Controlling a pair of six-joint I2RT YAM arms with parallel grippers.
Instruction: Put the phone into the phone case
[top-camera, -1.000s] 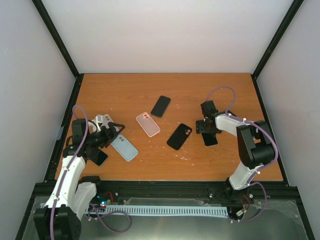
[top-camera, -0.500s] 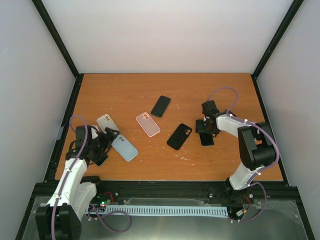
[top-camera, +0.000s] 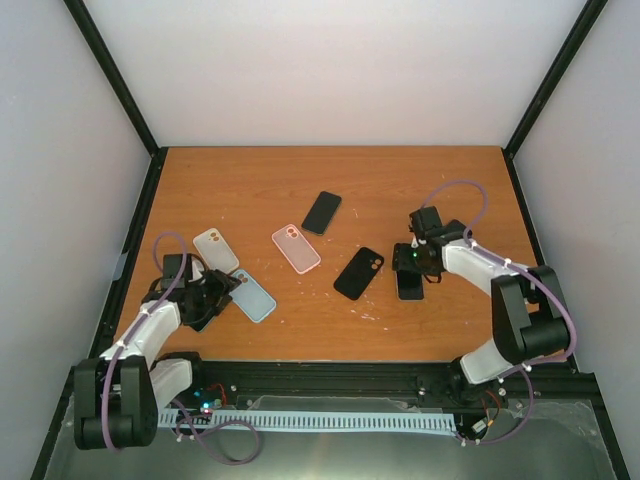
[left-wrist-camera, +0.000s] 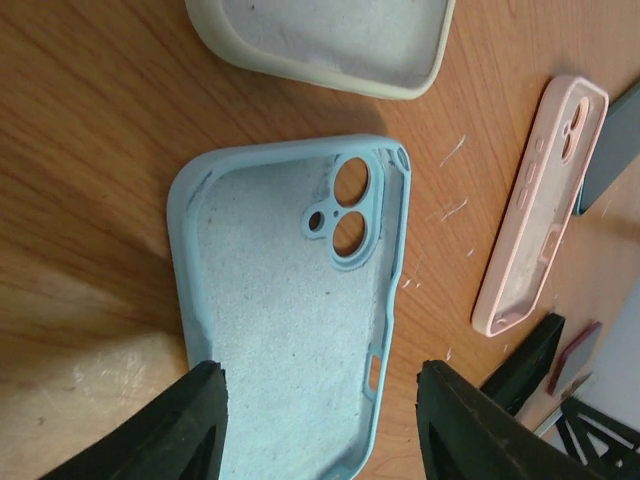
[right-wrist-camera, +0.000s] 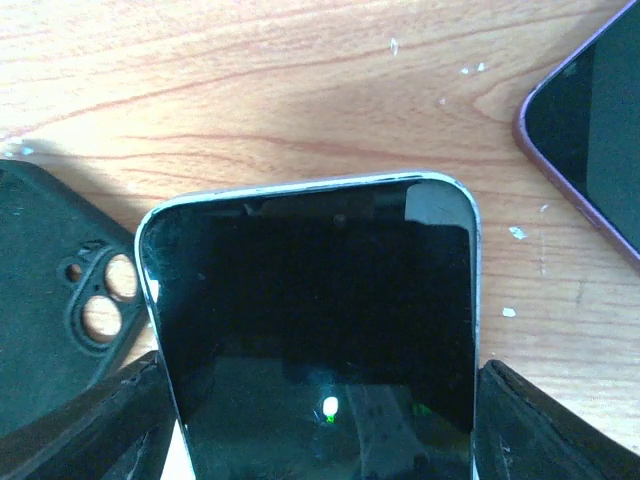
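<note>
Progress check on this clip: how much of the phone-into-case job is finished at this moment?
Nothing looks done yet: no phone sits in a case. In hand: the right pincer grips a dark-screened phone, screen up, beside the empty black case. The left pincer straddles the empty light blue case, jaws open. Left to do: line the phone up over a case and press it in.

the orange-brown wooden table (top-camera: 250, 180) carries a scatter of flat things. toward its left lie a cream case (top-camera: 215, 250) and a light blue case (top-camera: 252, 296), both hollow side up, close but apart. a pink case (top-camera: 296, 248) sits mid-table, with a dark phone (top-camera: 321, 212) just behind it and a black case (top-camera: 359, 272) to its right. a silver-edged phone (top-camera: 410, 284) is just beyond the black case. small white flecks (right-wrist-camera: 516, 232) dot the wood.
</note>
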